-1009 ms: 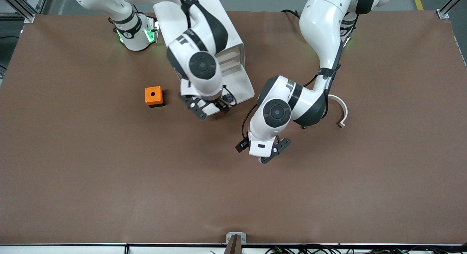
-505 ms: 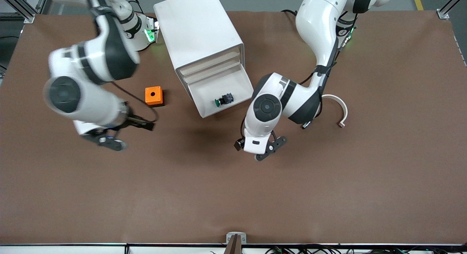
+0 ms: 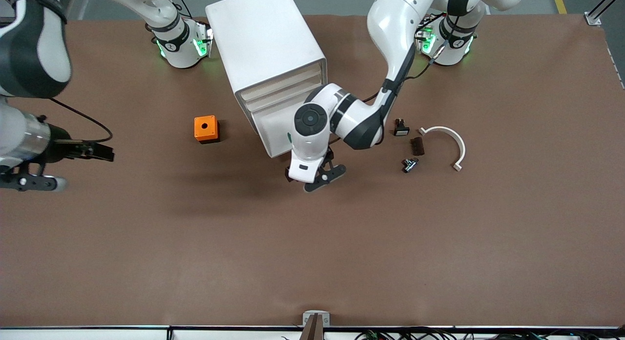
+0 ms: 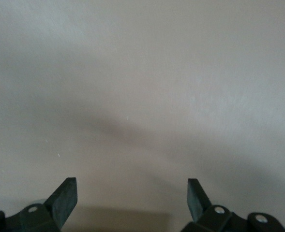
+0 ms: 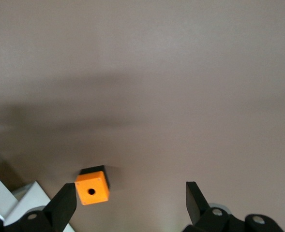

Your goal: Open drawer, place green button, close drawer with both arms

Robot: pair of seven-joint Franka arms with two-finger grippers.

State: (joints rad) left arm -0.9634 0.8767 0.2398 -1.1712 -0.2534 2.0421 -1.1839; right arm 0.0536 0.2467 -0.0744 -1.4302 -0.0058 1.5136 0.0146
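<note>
The white cabinet stands near the robots' bases. Its drawer is pulled out toward the front camera. The left arm's wrist covers most of the drawer. Of the button only a green sliver shows in the drawer at the wrist's edge. My left gripper is open and empty over bare table just in front of the drawer; its wrist view shows only table. My right gripper is open and empty, up in the air at the right arm's end of the table; it also shows in the right wrist view.
An orange box sits beside the cabinet toward the right arm's end, also in the right wrist view. Toward the left arm's end lie a black button with a white cap, a brown block, a silver part and a white curved piece.
The right arm left the button in the drawer and swung away to its end of the table. The left arm moved from open table to the drawer's front, covering the button.
</note>
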